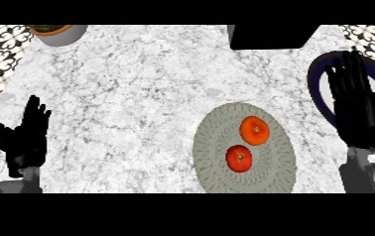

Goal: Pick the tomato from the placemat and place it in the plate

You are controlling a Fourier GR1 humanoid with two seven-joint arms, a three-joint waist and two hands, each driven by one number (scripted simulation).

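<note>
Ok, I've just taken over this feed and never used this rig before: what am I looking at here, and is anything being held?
This is one view from the robot's head, looking steeply down at a marbled counter. The black shapes are its hands. The left hand rests open at the left edge. The right hand is open too, over a dark-rimmed plate at the right edge. Neither holds anything. On the round grey placemat lie a red tomato and, just beyond it, an orange fruit. At the far edge sit a potted plant and a black box.
</note>
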